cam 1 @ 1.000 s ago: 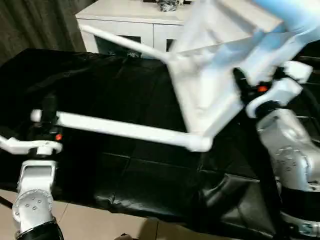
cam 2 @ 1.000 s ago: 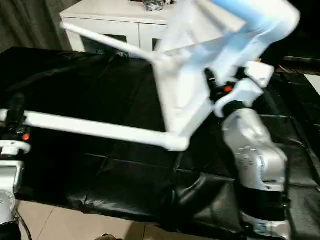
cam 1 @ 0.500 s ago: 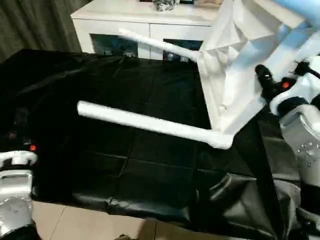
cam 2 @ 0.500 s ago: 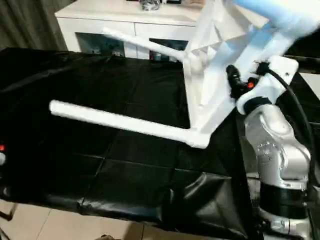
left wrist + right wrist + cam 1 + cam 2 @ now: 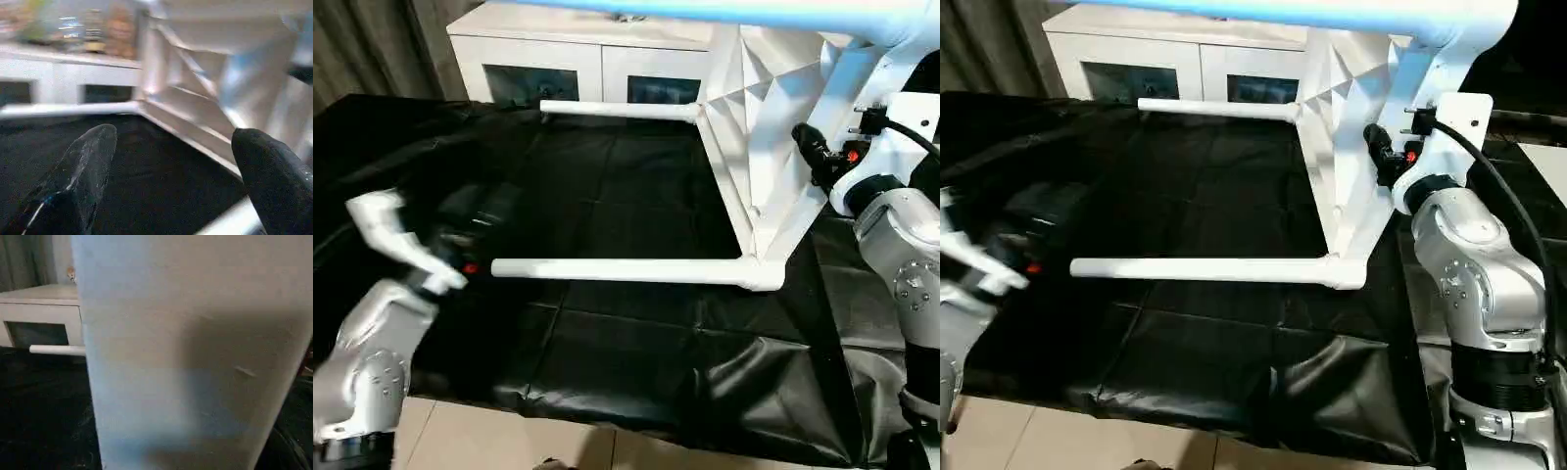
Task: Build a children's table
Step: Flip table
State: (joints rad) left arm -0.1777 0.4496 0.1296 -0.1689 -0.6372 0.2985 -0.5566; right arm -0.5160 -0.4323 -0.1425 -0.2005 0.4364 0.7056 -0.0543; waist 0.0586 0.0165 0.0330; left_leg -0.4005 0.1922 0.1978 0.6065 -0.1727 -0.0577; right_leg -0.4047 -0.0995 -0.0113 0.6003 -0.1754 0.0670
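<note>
Tabletop (image 5: 754, 147) stands on edge in right end effector (image 5: 815, 157); left end effector (image 5: 171, 181) gapes empty nearby.

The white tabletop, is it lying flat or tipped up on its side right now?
Tipped on its side: the tabletop stands on edge, ribbed underside facing left, two legs jutting out level over the black cloth.

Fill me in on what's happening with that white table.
The robot is handling a children's table. The tabletop stands on edge on the black sheet, its legs pointing sideways. The right gripper is at the tabletop's upper part, apparently steadying it. The left gripper is open and empty, apart from the near leg.
</note>
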